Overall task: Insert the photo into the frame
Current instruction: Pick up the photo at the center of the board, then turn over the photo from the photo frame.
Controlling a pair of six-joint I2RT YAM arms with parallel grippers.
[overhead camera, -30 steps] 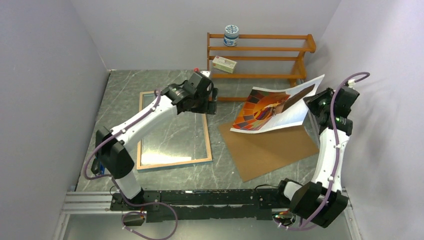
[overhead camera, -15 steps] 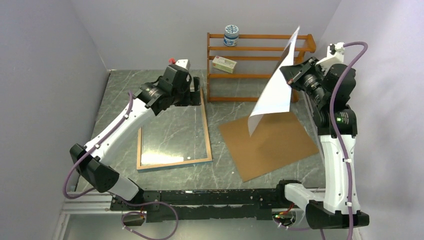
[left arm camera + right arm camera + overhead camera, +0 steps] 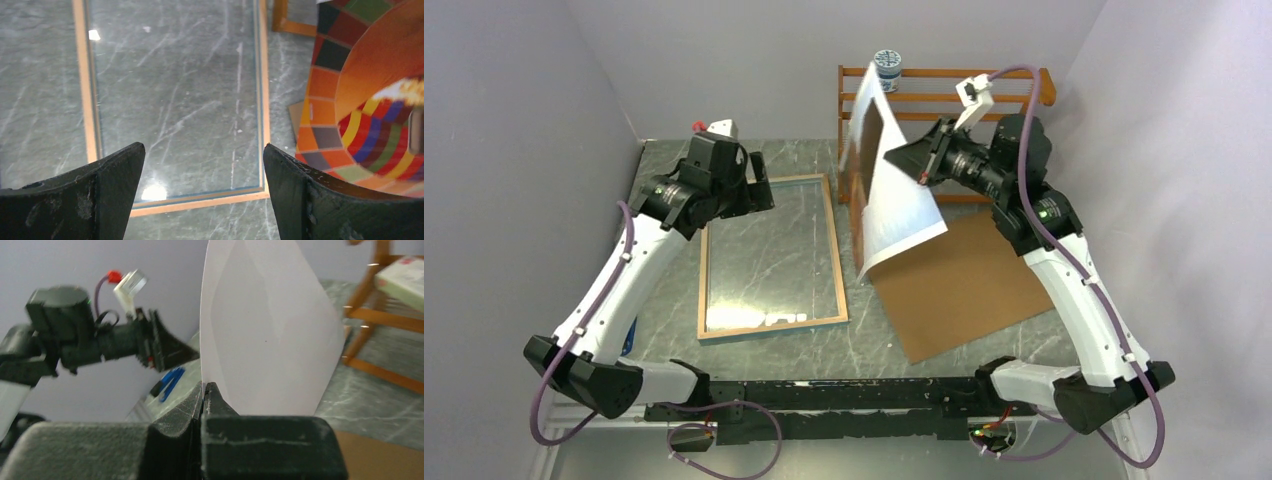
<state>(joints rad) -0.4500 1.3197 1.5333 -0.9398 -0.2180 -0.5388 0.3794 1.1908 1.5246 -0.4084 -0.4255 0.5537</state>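
The photo (image 3: 896, 195) hangs nearly upright above the table between the frame and the rack, printed face towards the top camera. My right gripper (image 3: 921, 163) is shut on its right edge; the right wrist view shows the white back (image 3: 267, 335) rising from the closed jaws (image 3: 204, 390). The balloon print (image 3: 372, 95) shows at the right of the left wrist view. The frame (image 3: 836, 262) lies flat on the table, wood-coloured rim up (image 3: 263, 95), with the table showing through the pane. My left gripper (image 3: 759, 195) hovers open and empty over its far left part (image 3: 204, 165).
A brown backing board (image 3: 969, 290) lies on the table right of the frame, under the photo. An orange-brown shelf rack (image 3: 1014, 98) stands at the back with a jar (image 3: 886, 70) on top. Walls close in left, back and right.
My right gripper has lifted the photo off the board and swung it left towards the frame, tilting it nearly upright. My left arm has drawn back leftwards along the frame's far end.
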